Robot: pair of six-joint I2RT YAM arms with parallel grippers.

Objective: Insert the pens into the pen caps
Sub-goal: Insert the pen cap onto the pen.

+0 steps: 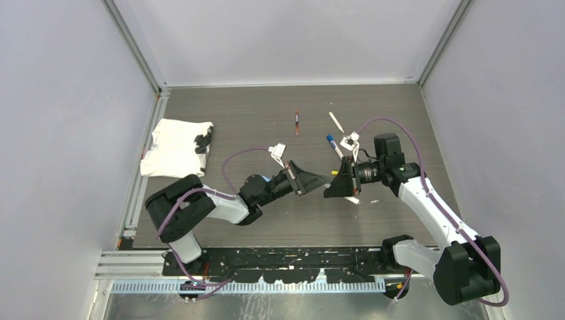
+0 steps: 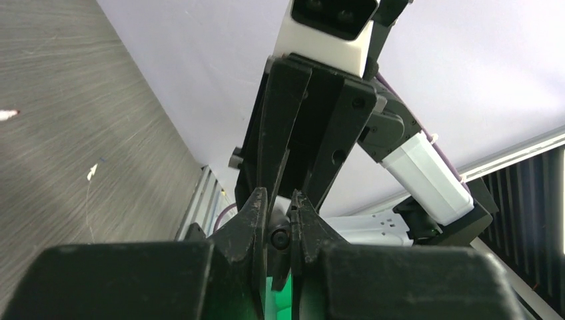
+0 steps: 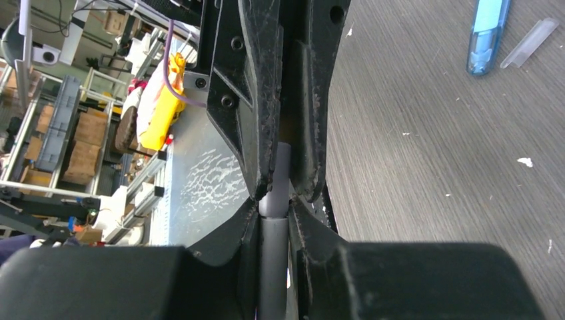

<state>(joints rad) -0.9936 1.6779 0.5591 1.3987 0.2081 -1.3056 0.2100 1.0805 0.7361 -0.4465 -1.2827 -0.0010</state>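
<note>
- Top external view: nearest the camera, a slotted metal strip [image 1: 266,287] and a black base plate [image 1: 286,257] carry both arm bases at the table's near edge.
- The table [image 1: 266,223] is dark grey with a fine wood-like grain. A few white flecks [image 1: 373,201] lie on it by the right arm.
- Over mid-table the left gripper [image 1: 323,180] and the right gripper [image 1: 331,190] meet tip to tip above the surface.
- Left wrist view: the left jaws are clamped on a small dark pen cap [image 2: 280,237], its round end facing the other gripper.
- Right wrist view: the right jaws are clamped on a pale grey pen [image 3: 274,227], whose barrel points into the gap between the left fingers.
- Just beyond the grippers a blue-ended pen [image 1: 331,142] lies flat on the table.
- Farther back lie a white pen [image 1: 336,121] and, apart to its left, a red-ended pen [image 1: 296,123].
- At the far left a crumpled white cloth [image 1: 174,148] lies by the metal rail [image 1: 136,200], with a black object [image 1: 202,140] on its right edge.
- A plain white back wall [image 1: 286,40] and side panels close the cell, with metal frame posts [image 1: 136,43] in the back corners.
</note>
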